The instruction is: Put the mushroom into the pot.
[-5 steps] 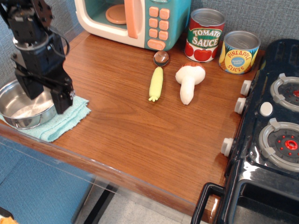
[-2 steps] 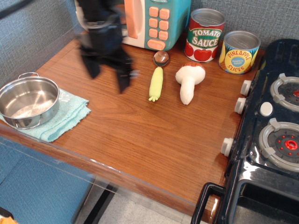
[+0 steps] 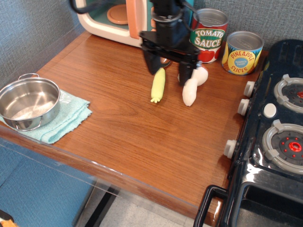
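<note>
Wooden counter; mushroom [image 3: 191, 90] lengthwise, stem nearward

— How much of the mushroom [image 3: 191, 92] can you see from there?

— Just the white stem and about half of the head; the gripper [image 3: 169, 71] covers the cap's left part.

— And the spoon [image 3: 158, 84]?

— The yellow-green handle shows, the bowl end sits behind the black jaws. The arm runs off the top edge.

— The toy microwave [image 3: 127, 20]?

— Its top is cut off, and the arm hides its keypad side. The stove [image 3: 274, 137] is chopped by the right and bottom edges.

— The pot [image 3: 27, 102]?

— Its left rim just clips the frame edge.
</note>
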Robot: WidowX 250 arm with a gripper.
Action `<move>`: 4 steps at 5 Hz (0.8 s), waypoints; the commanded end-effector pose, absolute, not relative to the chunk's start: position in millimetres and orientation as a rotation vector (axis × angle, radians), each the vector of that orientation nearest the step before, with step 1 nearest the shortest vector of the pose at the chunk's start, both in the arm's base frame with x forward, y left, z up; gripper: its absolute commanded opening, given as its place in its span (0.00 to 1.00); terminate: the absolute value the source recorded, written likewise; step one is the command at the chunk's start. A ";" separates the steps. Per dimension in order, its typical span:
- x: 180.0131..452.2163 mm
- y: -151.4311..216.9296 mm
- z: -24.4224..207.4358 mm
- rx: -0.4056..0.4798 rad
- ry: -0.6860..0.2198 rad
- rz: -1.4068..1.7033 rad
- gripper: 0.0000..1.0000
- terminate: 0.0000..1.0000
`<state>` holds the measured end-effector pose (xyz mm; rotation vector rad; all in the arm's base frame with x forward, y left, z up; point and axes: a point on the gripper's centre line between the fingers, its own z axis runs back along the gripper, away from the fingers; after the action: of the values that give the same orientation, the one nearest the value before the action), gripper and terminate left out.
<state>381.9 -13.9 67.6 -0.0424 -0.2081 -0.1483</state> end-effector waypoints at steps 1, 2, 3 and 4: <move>399.0 -30.6 52.7 -0.050 -0.200 -0.128 1.00 0.00; 398.0 -39.0 39.5 -0.067 -0.184 -0.126 1.00 0.00; 396.7 -42.3 30.9 -0.070 -0.176 -0.129 1.00 0.00; 398.2 -41.9 27.7 -0.072 -0.183 -0.138 0.00 0.00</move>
<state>394.5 -40.4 13.4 -0.0728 -0.1472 -0.1307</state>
